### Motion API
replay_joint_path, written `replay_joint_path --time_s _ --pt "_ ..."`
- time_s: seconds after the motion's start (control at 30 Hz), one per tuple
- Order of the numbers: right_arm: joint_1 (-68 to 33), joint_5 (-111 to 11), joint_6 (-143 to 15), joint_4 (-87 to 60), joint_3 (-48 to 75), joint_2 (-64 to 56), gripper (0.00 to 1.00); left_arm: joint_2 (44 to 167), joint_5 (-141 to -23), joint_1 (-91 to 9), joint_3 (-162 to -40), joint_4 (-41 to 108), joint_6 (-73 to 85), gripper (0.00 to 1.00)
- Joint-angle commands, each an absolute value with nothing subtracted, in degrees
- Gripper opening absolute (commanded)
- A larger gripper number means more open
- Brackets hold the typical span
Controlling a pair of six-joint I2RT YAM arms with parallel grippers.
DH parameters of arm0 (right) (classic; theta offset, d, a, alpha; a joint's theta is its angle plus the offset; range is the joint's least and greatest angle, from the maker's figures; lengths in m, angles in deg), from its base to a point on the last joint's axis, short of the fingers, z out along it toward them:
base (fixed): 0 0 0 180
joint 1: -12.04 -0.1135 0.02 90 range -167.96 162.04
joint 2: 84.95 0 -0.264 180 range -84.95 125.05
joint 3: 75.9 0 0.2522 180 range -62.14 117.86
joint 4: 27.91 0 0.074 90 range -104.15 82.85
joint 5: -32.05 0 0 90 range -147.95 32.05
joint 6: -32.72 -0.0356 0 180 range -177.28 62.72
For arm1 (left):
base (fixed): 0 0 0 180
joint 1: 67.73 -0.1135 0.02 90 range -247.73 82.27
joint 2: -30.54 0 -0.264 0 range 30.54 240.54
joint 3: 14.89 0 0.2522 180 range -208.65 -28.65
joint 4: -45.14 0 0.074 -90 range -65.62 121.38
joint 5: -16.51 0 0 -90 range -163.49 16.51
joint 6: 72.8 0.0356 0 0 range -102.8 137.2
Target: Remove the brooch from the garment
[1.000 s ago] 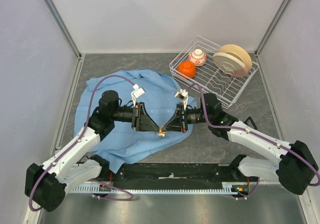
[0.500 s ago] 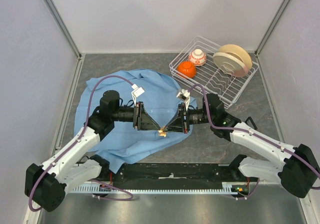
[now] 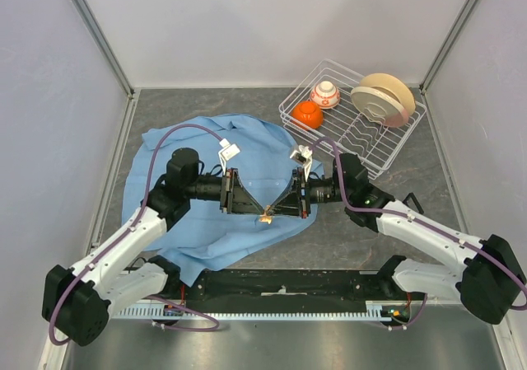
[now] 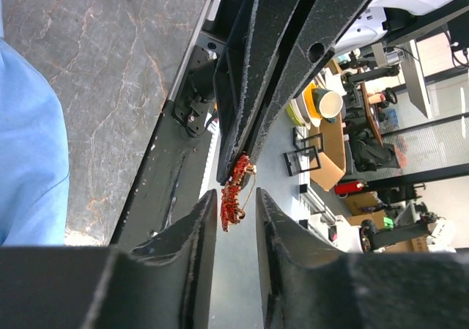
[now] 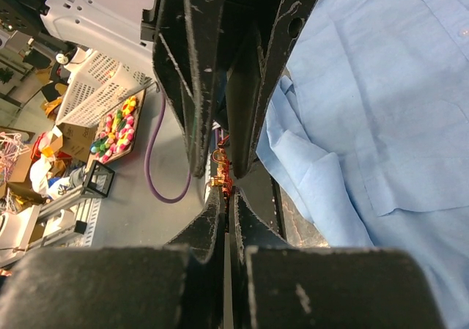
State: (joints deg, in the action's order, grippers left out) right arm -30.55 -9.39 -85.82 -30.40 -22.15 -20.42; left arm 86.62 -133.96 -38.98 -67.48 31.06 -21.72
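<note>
We log left arm point(image 3: 123, 250) and right arm point(image 3: 428, 234): white shells, black joints, purple cable point(image 3: 177, 131) looping along each. Left gripper point(image 3: 262, 213) and right gripper point(image 3: 273, 213): black, triangular, scuffed. White tags point(image 3: 227, 150) at their twelve o'clock.
</note>
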Motion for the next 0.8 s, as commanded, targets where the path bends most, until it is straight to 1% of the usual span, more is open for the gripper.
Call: replay_joint_path --time_s 0.0,0.03,0.07,0.1,0.17,0.2,0.23,0.3,0.37,0.4,0.5,0.63,0.73,0.77 --pt "-30.67 -9.61 -86.37 -34.1 -19.95 -20.44 0.0 87.67 -136.69 -38.64 -68.02 33.13 -21.73 0.25" --pt "-30.67 -9.43 -86.55 -34.1 -19.86 -20.35 0.0 87.84 -136.51 -38.64 -68.2 33.13 -21.74 0.16" --pt "-30.67 -9.35 -86.46 -33.75 -19.77 -20.35 0.0 87.76 -136.6 -38.64 -68.29 33.13 -21.74 0.12" --pt "-30.59 -9.52 -86.37 -33.4 -19.6 -20.44 0.0 87.93 -136.43 -38.64 -68.46 32.96 -21.47 0.02" --pt "-30.58 -10.92 -86.2 -31.22 -19.51 -20.61 0.03 87.76 -135.55 -38.64 -68.64 32.78 -20.86 0.02" --pt "-30.67 -13.28 -85.76 -29.89 -19.34 -20.7 0.12 87.58 -135.02 -38.64 -68.81 32.52 -20.77 0.02" --pt "-30.67 -14.43 -85.41 -28.31 -19.16 -20.88 0.17 87.06 -133.71 -38.64 -68.99 31.82 -20.51 0.02" --pt "-30.67 -15.15 -84.44 -25.23 -19.59 -21.14 0.26 86.27 -132.39 -38.64 -69.34 31.81 -20.59 0.02" --pt "-30.59 -15.32 -83.92 -23.91 -20.56 -22.45 0.31 85.21 -130.8 -38.64 -69.34 32.25 -20.77 0.02" --pt "-30.5 -15.49 -83.39 -23.38 -21.43 -22.98 0.36 84.86 -130.54 -38.64 -69.25 32.69 -20.94 0.02" --pt "-30.32 -16.64 -82.68 -21.71 -22.76 -25.35 0.43 84.77 -129.31 -38.81 -68.9 33.22 -21.38 0.02" --pt "-29.45 -16.64 -83.38 -20.83 -22.94 -28.25 0.44 85.65 -130.0 -38.99 -67.85 36.55 -24.88 0.02" --pt "-29.36 -16.29 -85.75 -23.28 -23.02 -29.05 0.45 86.61 -131.58 -39.16 -66.36 41.65 -28.31 0.02" --pt "-29.35 -15.16 -88.37 -26.25 -23.2 -28.79 0.45 86.88 -131.85 -39.16 -65.83 42.53 -28.94 0.02"
